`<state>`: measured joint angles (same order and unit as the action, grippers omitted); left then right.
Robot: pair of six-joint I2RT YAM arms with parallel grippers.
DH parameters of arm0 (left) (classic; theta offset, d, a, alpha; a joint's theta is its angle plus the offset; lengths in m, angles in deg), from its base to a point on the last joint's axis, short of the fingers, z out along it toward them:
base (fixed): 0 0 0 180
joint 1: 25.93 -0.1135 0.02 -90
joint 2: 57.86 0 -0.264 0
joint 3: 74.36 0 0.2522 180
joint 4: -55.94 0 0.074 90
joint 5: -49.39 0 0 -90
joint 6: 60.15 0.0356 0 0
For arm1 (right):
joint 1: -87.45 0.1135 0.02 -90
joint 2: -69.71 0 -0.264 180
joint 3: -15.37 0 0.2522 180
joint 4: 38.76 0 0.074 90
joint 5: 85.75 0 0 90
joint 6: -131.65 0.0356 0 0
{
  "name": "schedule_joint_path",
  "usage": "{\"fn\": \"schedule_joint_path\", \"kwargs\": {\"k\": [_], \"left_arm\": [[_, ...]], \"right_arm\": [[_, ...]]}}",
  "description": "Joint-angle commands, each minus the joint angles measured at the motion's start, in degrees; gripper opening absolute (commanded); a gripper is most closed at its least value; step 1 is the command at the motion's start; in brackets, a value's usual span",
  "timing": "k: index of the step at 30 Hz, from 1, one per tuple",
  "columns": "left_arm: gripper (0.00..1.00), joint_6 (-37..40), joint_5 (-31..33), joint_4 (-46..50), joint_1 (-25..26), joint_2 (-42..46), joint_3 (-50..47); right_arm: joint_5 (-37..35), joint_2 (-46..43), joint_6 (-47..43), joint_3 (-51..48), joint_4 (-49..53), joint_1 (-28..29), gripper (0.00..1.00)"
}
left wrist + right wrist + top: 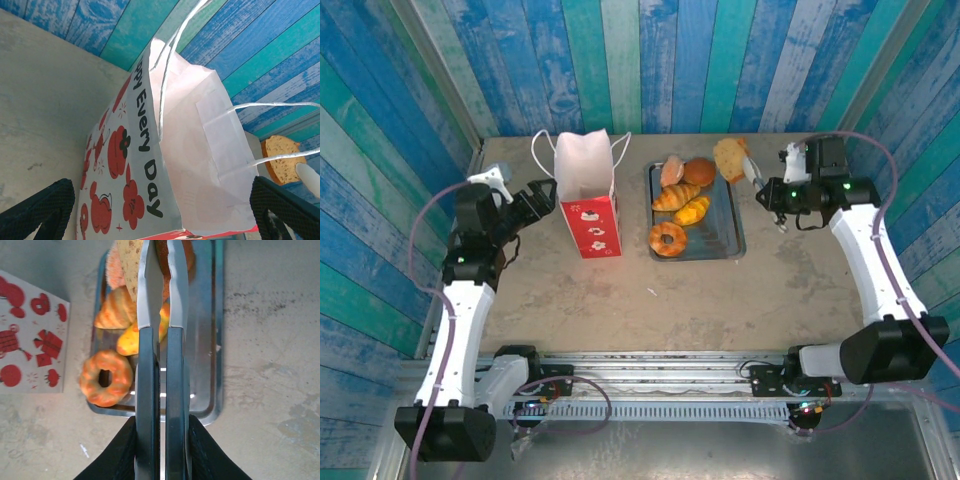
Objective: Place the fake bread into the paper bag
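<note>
The paper bag point(588, 195) stands upright left of the tray, white above and red below; its side fills the left wrist view point(195, 150). My left gripper point(533, 197) is open, its fingers beside the bag's upper part. My right gripper point(767, 190) is shut on the metal tongs point(160, 365), which pinch a speckled toast-like piece of fake bread point(730, 157) point(131, 265) over the tray's far right corner. On the tray lie a ring donut point(667, 239) point(106, 378), a croissant point(676, 196), a yellow roll point(693, 211) and two buns point(685, 171).
The grey metal tray point(728, 235) point(205, 340) lies between the bag and the right arm. Blue striped walls close in the table at the back and sides. Bare tabletop point(720, 300) stretches in front of bag and tray.
</note>
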<state>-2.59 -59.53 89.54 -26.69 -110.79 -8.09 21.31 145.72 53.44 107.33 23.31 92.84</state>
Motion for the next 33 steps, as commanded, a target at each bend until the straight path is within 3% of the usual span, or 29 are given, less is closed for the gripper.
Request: {"fn": "schedule_joint_path", "kwargs": {"k": [1, 6, 11, 22, 33], "left_arm": [[0.95, -2.67, -3.63, -2.65, -0.23, -1.58, 0.81], [1.00, -4.84, -6.84, -6.31, -0.21, -3.86, -0.73], [0.93, -6.63, -8.24, -9.17, -0.23, -5.99, -2.05], [0.66, -8.76, -9.01, -12.14, -0.21, -8.38, -2.72], [0.51, -8.96, -9.22, -11.64, -0.21, -6.79, -3.35]], "right_arm": [[-0.62, -2.68, 1.79, 4.45, 0.48, 2.92, 0.14], [-4.39, -4.02, 3.53, 9.61, 0.50, 9.51, 0.14], [-8.51, -3.77, 4.46, 14.54, 0.11, 16.49, 0.14], [-17.68, -0.37, 3.60, 22.41, -5.28, 32.85, 0.14], [-28.28, 10.46, 2.39, 30.77, -5.08, 46.45, 0.14]]}}
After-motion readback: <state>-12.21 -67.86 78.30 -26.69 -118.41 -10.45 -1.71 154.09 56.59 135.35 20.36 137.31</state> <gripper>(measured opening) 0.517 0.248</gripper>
